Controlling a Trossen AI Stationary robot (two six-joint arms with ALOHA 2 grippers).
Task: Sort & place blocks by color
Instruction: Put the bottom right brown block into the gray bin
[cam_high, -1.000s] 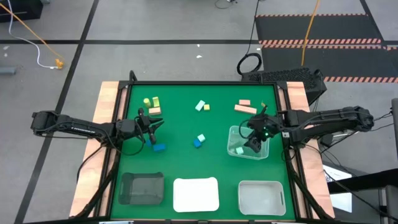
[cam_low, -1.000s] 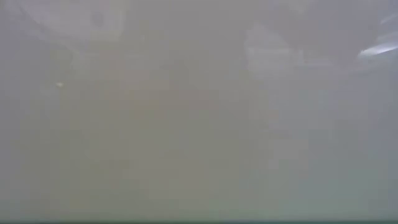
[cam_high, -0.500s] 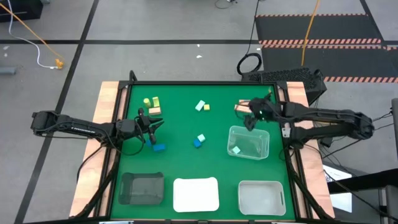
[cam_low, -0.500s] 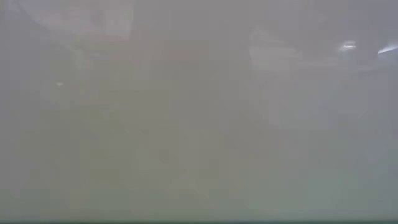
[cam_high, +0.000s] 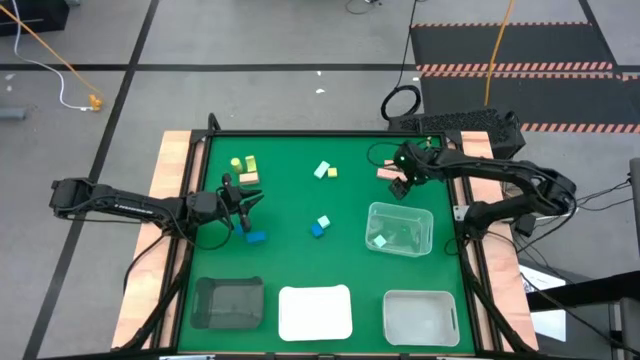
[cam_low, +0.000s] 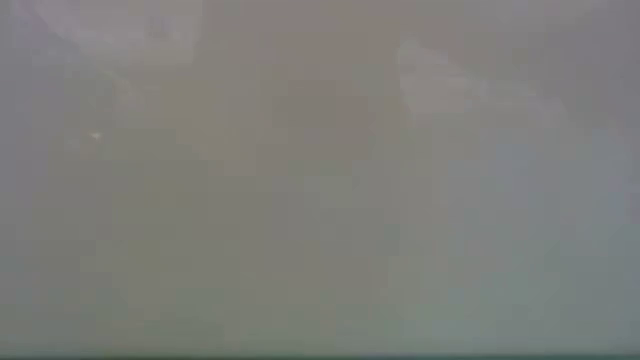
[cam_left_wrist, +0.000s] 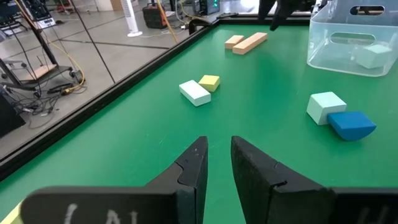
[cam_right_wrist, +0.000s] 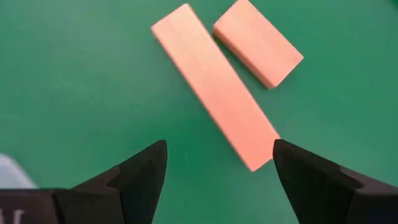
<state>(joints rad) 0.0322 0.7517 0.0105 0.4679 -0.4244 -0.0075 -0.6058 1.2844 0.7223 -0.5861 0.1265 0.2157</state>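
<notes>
My right gripper (cam_high: 400, 186) (cam_right_wrist: 217, 158) is open and hovers over two tan-pink blocks near the far right of the green table. The long bar (cam_right_wrist: 214, 93) lies between its fingers, untouched, and the short one (cam_right_wrist: 258, 42) lies beside it. My left gripper (cam_high: 243, 203) (cam_left_wrist: 217, 149) waits at the left, slightly open and holding nothing. Near it are yellow-green blocks (cam_high: 243, 162), a tan block (cam_high: 249, 177) and a blue block (cam_high: 256, 237). A mint and yellow pair (cam_high: 326, 171) and a mint and blue pair (cam_high: 320, 226) lie mid-table. One mint block (cam_high: 378, 241) sits in the clear tray (cam_high: 424, 222).
A dark tray (cam_high: 228, 301), a white tray (cam_high: 315, 312) and a second clear tray (cam_high: 420, 317) line the near edge. Open green felt lies between the block groups. Wooden rails border the table's left and right sides. The low view shows only grey haze.
My right gripper has moved from over the clear tray toward the table's far edge and now hangs over the tan-pink blocks. The mint block has stayed in the clear tray.
</notes>
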